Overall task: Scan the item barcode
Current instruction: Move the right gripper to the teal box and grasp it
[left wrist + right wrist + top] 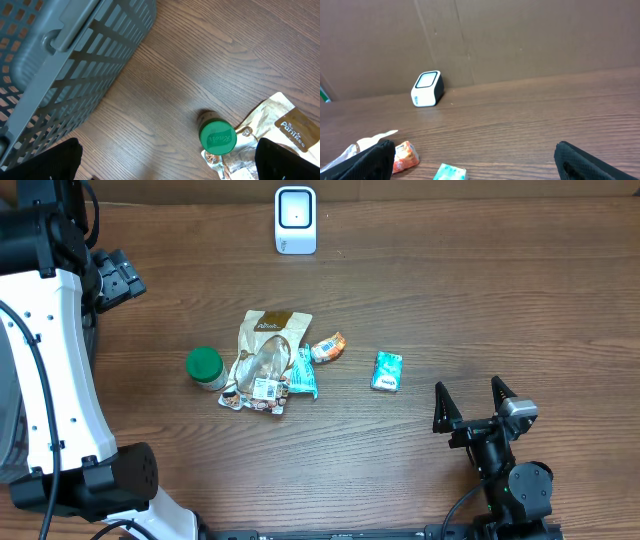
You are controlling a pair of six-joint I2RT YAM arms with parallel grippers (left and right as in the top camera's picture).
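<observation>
Five small goods lie loose on the wood-grain table, all on my side of the white scanner, a rounded box with a dark glossy face that stands at the far edge against a plain brown cardboard wall. Straight out from the scanner toward me lies a crinkled tan foil pouch, flat, with a clear window and a white label at its near end, the print too small to read. A blue-green wrapper touches the pouch's right edge, and a twisted orange wrapper lies just beside that. A short jar with a round green lid stands upright to the scanner's left, just beside the pouch. A flat teal packet sits alone to the scanner's right, apart from the rest, with bare wood all round it. My right gripper hangs nearer me than that packet, fingers spread wide and holding nothing. My left gripper is likewise wide open and empty high up to the left of the jar. Farther to the scanner's left than the jar stands a grey plastic lattice basket; I cannot tell what it holds. Between the scanner and the goods the wood is open.
</observation>
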